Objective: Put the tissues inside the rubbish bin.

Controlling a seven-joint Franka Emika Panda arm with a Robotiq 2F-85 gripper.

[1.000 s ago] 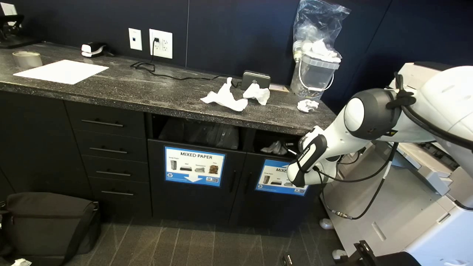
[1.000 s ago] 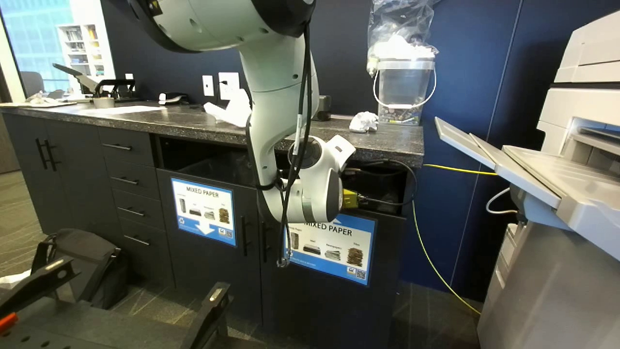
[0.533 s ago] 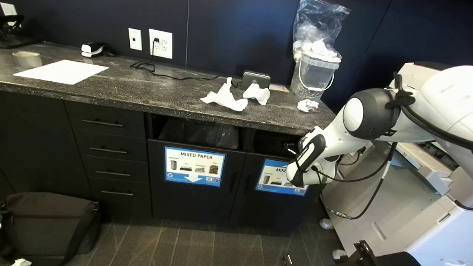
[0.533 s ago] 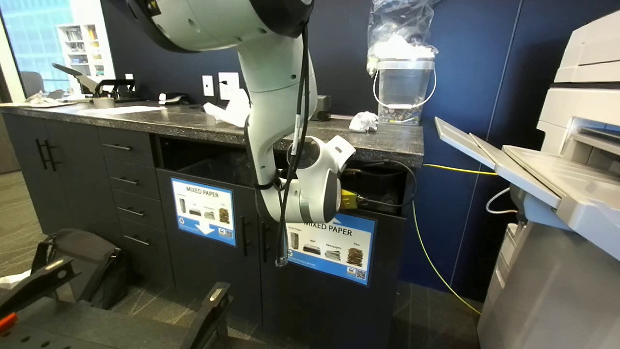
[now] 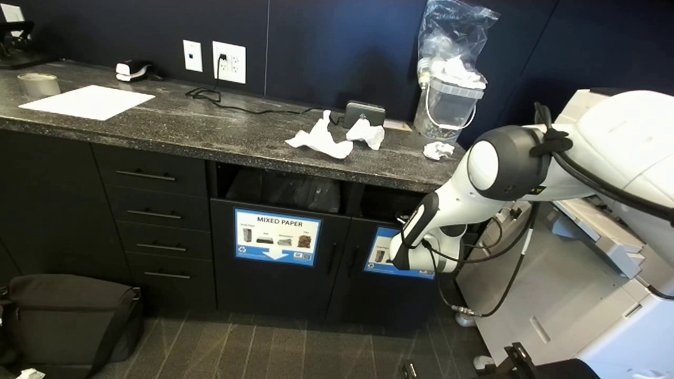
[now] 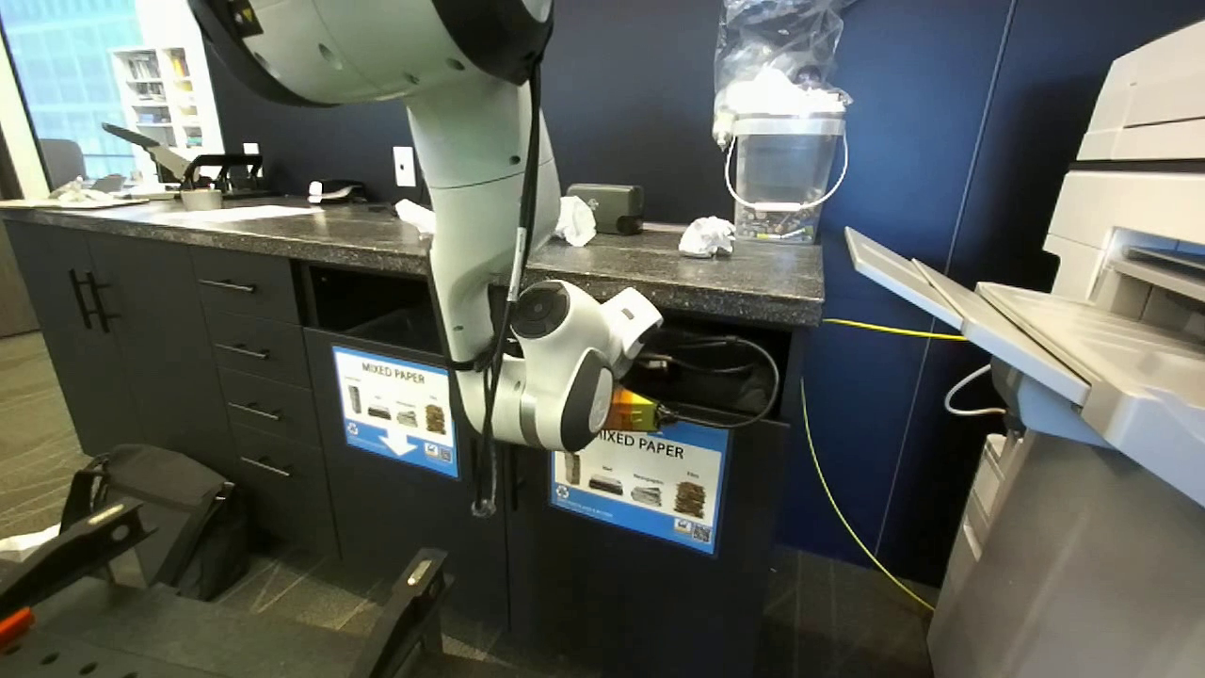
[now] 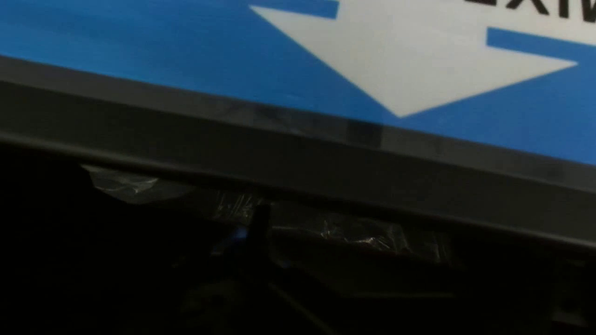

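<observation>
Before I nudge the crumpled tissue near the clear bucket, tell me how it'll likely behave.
The crumpled tissue looks like thin paper, so it's probably light. Its creases suggest it would squash easily when pinched. Its uneven shape might make it tumble rather than roll.

In an exterior view the desk (image 5: 237,129) shows from above; in an exterior view, the same desk (image 6: 353,231) nearly level; the inverted wrist view closely faces a sign (image 7: 298,60) below it.

Way in through bin opening (image 6: 739,381) between countertop (image 6: 678,273) and cabinet door (image 6: 650,589), arm (image 6: 480,207) and black cable (image 6: 777,377) partly across.
</observation>
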